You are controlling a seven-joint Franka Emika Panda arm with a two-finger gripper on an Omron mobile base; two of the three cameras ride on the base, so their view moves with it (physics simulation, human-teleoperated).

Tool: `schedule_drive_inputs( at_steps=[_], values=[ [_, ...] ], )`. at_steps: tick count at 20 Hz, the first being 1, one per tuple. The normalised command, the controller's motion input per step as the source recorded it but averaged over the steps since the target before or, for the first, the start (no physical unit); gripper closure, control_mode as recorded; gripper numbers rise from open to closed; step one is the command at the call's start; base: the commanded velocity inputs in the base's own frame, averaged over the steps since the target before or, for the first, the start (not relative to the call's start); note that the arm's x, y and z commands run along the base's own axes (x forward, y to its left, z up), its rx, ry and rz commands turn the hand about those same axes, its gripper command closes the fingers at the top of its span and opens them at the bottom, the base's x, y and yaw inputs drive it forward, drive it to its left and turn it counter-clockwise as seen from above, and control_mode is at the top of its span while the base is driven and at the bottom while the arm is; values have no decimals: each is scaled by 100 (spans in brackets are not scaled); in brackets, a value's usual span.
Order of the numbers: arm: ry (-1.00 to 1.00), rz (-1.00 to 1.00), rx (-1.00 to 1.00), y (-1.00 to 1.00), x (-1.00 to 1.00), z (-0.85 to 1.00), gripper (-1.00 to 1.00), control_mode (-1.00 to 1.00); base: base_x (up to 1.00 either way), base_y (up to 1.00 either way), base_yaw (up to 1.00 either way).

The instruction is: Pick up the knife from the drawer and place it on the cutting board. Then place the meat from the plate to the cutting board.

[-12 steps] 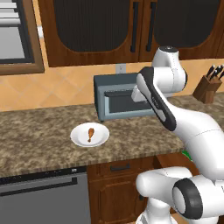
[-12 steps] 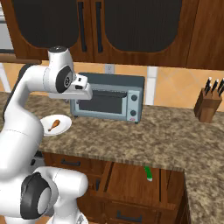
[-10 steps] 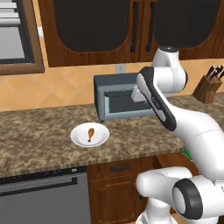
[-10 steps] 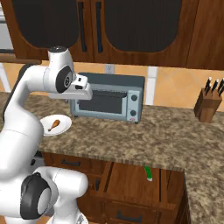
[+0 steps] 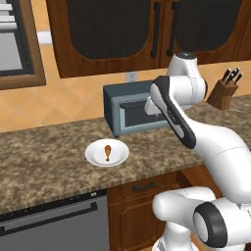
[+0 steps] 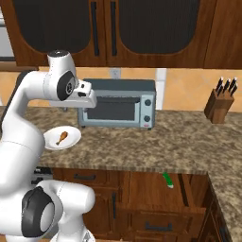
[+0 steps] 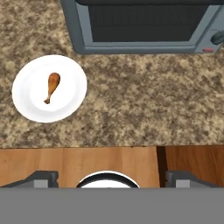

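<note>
The table (image 6: 189, 142), a speckled brown stone top, runs across the middle of both base views. At its back stands a grey toaster oven (image 6: 118, 109), centre in the right base view and along the top edge of the hand view; no readable writing shows on it, only a small red mark low on its right panel. Below the table edge, lower right of centre in the right base view, the drawer (image 6: 160, 189) stands pulled out, and the knife (image 6: 167, 180) lies inside it, its green handle showing near the back. The plate (image 7: 49, 88) sits on the table at the left of the hand view, just in front of the oven's left corner, and the meat (image 7: 51, 87) lies near its centre, apart from the rim. A knife block (image 6: 220, 105) stands at the far right of the right base view. The gripper (image 7: 109, 179) hangs above the table's front edge, at the bottom of the hand view, fingers spread wide with nothing between them. The cutting board is not seen.
</note>
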Motion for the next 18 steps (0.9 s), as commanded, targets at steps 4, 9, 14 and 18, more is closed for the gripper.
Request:
schedule_drive_inputs(
  at_steps=[4,9,14,18],
  values=[
    [0,0,0,0,0,0,-100,100,6,41,-27],
    [0,0,0,0,0,0,-100,100,7,47,-25],
    [4,-5,0,-7,4,-9,-100,-100,1,7,-7],
    [18,-5,17,-93,-1,-48,-100,-100,0,0,0]
  ],
)
